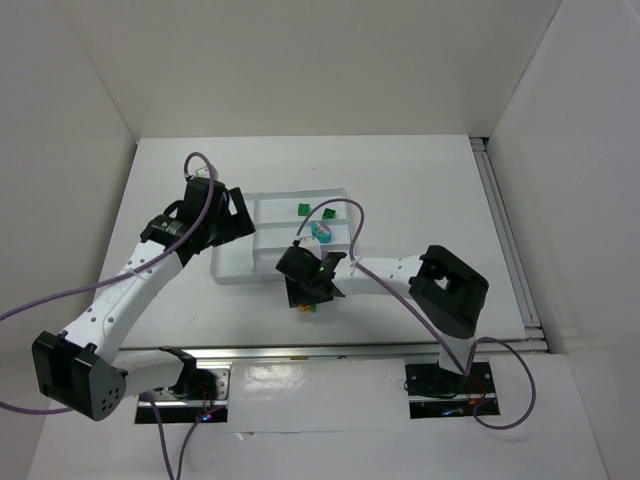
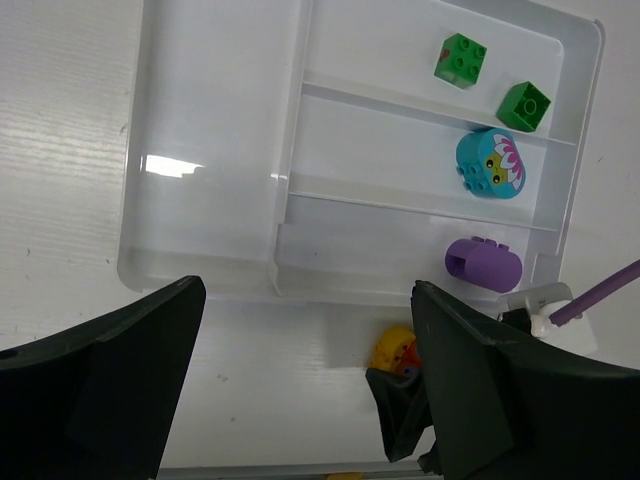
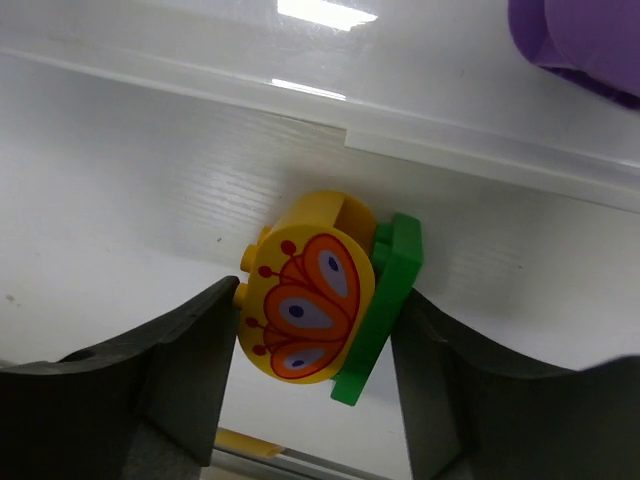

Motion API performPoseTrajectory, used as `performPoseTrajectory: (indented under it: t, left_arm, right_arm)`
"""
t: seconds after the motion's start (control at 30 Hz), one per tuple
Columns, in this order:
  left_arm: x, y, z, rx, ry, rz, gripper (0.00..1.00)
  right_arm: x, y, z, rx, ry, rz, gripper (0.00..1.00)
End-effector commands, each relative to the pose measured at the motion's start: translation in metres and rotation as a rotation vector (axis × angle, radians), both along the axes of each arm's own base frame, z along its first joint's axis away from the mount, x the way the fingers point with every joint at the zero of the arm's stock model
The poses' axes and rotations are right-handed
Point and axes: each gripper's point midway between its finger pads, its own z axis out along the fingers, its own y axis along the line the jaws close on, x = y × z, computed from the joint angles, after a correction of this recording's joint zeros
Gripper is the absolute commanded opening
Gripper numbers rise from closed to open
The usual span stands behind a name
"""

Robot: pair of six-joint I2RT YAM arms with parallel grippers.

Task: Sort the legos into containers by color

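Black left claw (image 2: 308, 300) and right claw (image 3: 318, 300) on white arms (image 1: 125, 295), purple cables (image 1: 60, 296).

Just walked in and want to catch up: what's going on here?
The right gripper straddles the yellow piece on the table just outside the tray; grip unclear. The left gripper hangs open over the tray's left end. Two green cubes share one compartment; the cyan piece and the purple piece each have another.

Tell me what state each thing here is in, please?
Tray, flat on the table.
Left gripper, open, over the tray's left edge.
Right gripper, straddling the yellow piece, grip unclear.
Yellow piece, on the table, outside the tray.
Green cubes, both in the far slot.
Cyan piece, in the middle slot.
Purple piece, in the near slot.
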Motion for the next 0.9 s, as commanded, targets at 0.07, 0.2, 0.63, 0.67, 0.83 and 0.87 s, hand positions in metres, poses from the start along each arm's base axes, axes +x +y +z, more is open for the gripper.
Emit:
performPoseTrajectory:
  t: [0.07,0.2,0.63,0.67,0.83,0.87]
  left_arm:
    - [0.000,-0.002,0.002,0.002,-0.004,-0.032,0.97]
    - [0.004,-0.027,-0.006,-0.009,0.025,-0.221,0.98]
    - [-0.020,-0.139,0.027,-0.452,0.008,-0.864,0.98]
    - [-0.018,-0.143,0.033,-0.471,-0.015,-0.876,0.98]
    - [-0.033,-0.158,0.055,-0.600,-0.062,-1.011,0.98]
    - [-0.034,-0.160,0.059,-0.613,-0.076,-1.035,0.98]
  right_arm:
    - [0.010,0.005,0.034,0.039,-0.091,-0.028,0.55]
    - [0.012,-0.007,0.103,0.125,-0.236,0.026,0.51]
    - [0.010,-0.066,0.201,0.165,-0.612,0.225,0.54]
    - [0.012,-0.069,0.204,0.158,-0.627,0.223,0.54]
    - [0.012,-0.070,0.201,0.119,-0.616,0.245,0.54]
    - [0.012,-0.070,0.201,0.113,-0.620,0.252,0.54]
